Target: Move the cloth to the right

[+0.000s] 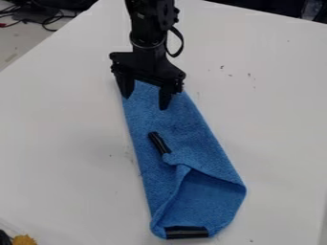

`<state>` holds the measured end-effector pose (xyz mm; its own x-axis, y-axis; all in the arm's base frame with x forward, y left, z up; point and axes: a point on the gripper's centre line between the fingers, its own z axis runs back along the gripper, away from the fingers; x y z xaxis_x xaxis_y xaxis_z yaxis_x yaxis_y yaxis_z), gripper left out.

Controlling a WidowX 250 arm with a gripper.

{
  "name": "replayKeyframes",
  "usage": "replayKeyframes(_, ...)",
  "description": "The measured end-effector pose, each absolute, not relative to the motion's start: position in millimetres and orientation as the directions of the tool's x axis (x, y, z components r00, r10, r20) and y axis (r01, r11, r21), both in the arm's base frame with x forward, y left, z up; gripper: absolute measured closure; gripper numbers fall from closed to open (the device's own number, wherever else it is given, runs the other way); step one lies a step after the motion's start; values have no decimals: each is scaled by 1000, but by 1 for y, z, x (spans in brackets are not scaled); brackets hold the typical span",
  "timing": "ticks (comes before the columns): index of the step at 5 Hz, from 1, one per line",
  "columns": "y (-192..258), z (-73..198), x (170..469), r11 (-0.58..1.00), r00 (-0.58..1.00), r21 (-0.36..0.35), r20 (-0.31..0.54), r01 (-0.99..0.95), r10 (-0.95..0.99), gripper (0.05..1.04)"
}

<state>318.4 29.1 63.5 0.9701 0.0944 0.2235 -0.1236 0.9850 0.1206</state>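
At the near end, farthest from the gripper: the blue cloth (180, 116) has one black strip (186, 232) on its edge, and its corner is folded over in a big flap.
In the middle, just in front of the gripper: the other black strip (159, 143) lies on the cloth, by the tip of the flap.
Cloth: it lies long on the white table (57, 143), from under the gripper out toward the camera.
Gripper (146, 102): it hangs over the far end of the cloth, with its two fingers wide apart. It is not holding on to anything. I can't tell if the tips touch the cloth.
Done: the gripper is at the cloth, so it looks ready to grab.
Left to do: I think it must pinch the cloth, pull it to the right and let go. No mark shows where to stop.
Behind the gripper: the black arm (148, 28).
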Motion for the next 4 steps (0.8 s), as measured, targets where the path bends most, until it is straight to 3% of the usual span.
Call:
replayKeyframes(1,29,55,315,985,975,118,196,-125,100,83)
replayKeyframes(2,27,48,305,984,974,71,169,-166,152,82)
replayKeyframes(3,28,56,298,980,958,27,217,-197,187,83)
replayKeyframes(4,24,54,289,977,959,21,196,-211,203,83)
